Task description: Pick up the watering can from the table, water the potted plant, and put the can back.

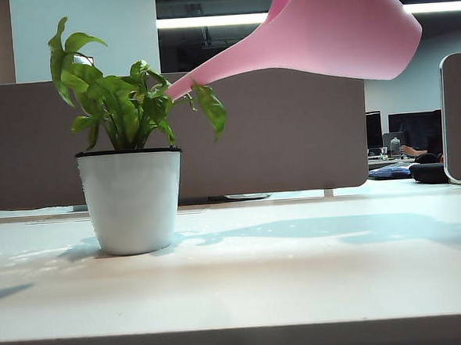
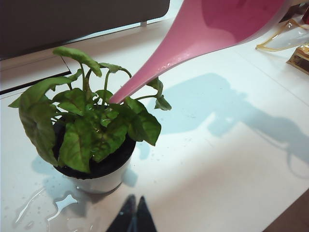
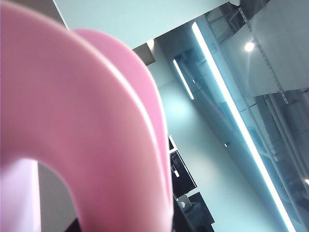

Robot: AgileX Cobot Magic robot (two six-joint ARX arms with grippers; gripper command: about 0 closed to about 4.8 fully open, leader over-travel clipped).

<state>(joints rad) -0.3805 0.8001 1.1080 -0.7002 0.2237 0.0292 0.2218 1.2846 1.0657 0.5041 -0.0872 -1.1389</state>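
A: Where was the tall smooth pink plastic watering can (image 1: 339,33)?

B: Held in the air, high at the right of the exterior view, tipped over with its long slender spout slanting down to the left. The spout tip sat among the leaves of the small bright-green potted plant in its glossy white round pot with a thin black rim (image 1: 130,200), which stood on the left of the broad white bench (image 1: 300,285). The can's long axis ran from upper right down to lower left, straight at the plant.

A: And the tools?

B: The right tool showed only as dark fingertips at the bottom edge of its own wrist view, one on either side of the handle. Its wrist camera was filled by the can's arched pink handle (image 3: 96,145) right up against the lens, so I judged it was carrying the can by that handle, with its jaws closed on it. The left tool (image 2: 132,215) hung near the pot on its near side, its two dark fingers nearly together with nothing between them.

A: Anything on the bench?

B: A puddle of water (image 2: 53,208) beside the pot's base. I judged the pour was under way; righting the can means swinging the spout up and away to the right, and the right arm was the one placed for that.
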